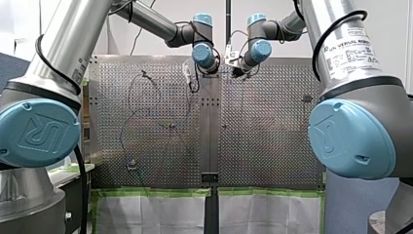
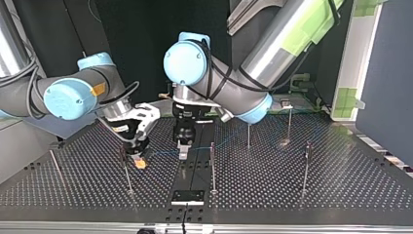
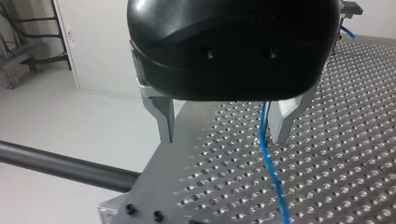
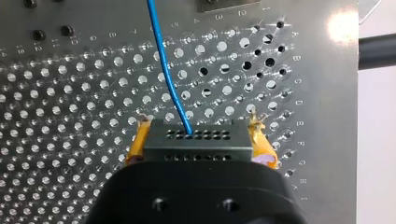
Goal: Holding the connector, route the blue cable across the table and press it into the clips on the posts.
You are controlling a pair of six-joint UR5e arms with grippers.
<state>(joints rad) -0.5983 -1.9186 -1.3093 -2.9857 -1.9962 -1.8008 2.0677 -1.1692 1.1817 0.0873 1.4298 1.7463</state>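
Connector [image 4: 196, 142] in my right gripper [image 4: 201, 125] — wrist view only, blue cable [image 4: 163, 65]

"UNIVERSAL ROBOTS" lbl [image 1: 351, 48], my right arm [image 1: 325, 22]

Shiny metal table [image 4: 70, 116], glossy blue cable [image 4: 161, 60], matt black connector [image 4: 196, 145]

Two white sheets [image 1: 151, 217], side by side along front view's bottom, upper edges bound in green tape [image 1: 156, 192]. Black plate [image 2: 187, 196], small, flat, at top view's near edge, mid-width. White upright [image 2: 358, 63], patched with green tape, beside grey-blue partition [image 2: 384, 73], top view's right. Black tube [image 3: 65, 165], level, above pale floor [image 3: 84, 121], left wrist view.
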